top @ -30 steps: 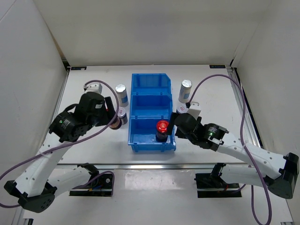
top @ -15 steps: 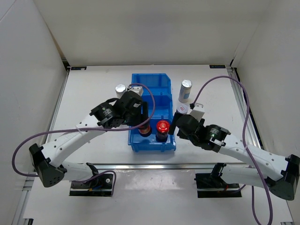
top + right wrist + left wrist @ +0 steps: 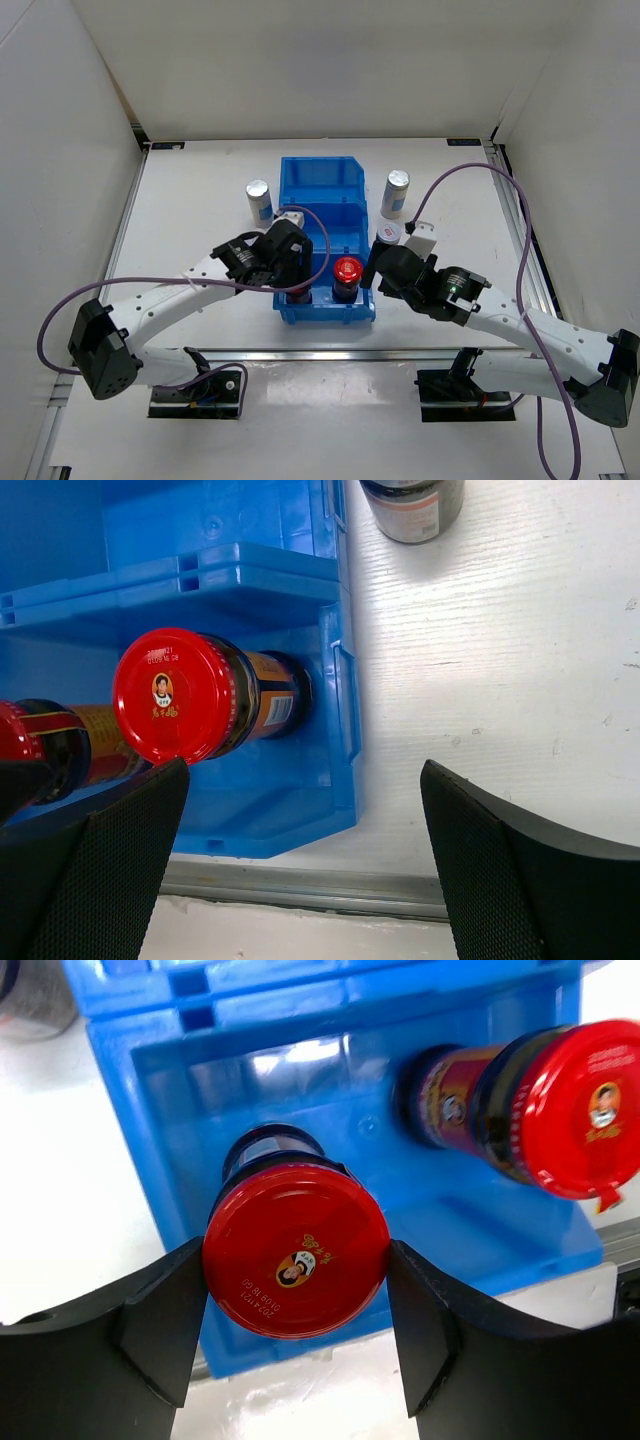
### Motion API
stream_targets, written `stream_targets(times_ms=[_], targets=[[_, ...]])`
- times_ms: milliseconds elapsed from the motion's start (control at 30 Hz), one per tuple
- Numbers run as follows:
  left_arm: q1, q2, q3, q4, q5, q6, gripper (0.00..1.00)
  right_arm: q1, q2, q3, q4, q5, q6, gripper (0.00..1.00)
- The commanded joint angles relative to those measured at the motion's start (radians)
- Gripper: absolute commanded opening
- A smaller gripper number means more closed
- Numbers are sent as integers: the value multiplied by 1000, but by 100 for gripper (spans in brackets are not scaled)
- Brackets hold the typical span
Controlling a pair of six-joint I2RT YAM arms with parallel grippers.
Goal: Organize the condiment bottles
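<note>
My left gripper (image 3: 296, 1290) is shut on the red cap of a dark red-capped jar (image 3: 292, 1240), holding it upright in the near compartment of the blue bin (image 3: 322, 166). A second red-capped jar (image 3: 346, 270) stands in the same compartment, just to its right. My right gripper (image 3: 305, 772) hangs open over the bin's near right corner, with nothing between its fingers. Two tall silver-capped bottles stand on the table, one (image 3: 259, 198) left of the bin and one (image 3: 397, 190) right of it. A short silver-lidded jar (image 3: 388, 232) sits by the bin's right wall.
The bin's middle and far compartments hold nothing that shows. Another small jar (image 3: 30, 1000) shows at the bin's left side in the left wrist view. A metal rail (image 3: 300, 888) runs along the table's near edge. White walls enclose the table.
The left arm swung right from beside the bin, carrying the red-capped jar into the near compartment and lowering it. The right arm has barely moved.
</note>
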Motion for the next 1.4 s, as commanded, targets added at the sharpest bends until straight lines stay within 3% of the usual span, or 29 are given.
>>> stream_targets(times_ms=[0,33,67,100,367,500,567,700,833,1000,1167,1367], targets=[[-3,-37,12,148,-22,6,59,2,-16,2,7,37,24,99],[-3,-37,12,148,-22,6,66,2,-16,2,7,37,24,99],[-3,-37,12,148,-22,6,89,2,-16,2,7,37,24,99],[-3,-37,21,148,-31,15,100,2,-16,2,7,37,24,99],[53,-138,259,46,-172,225,100,2,-16,2,7,37,24,99],[291,-234,254,37,-257,296,100,2,-16,2,7,37,24,99],[462,-235,219,55,-147,354,100,2,-16,2,7,37,24,99],[647,-123,146,80,82,380,100,2,-6,11,7,37,24,99],[659,-110,50,230,251,371,100,2,-6,11,7,28,15,99],[679,-32,21,273,361,382,100,2,-6,11,7,28,15,99],[679,-5,-46,348,394,406,100,2,26,29,7,19,-4,99],[679,121,-7,348,460,417,100,2,73,60,7,10,-22,99]])
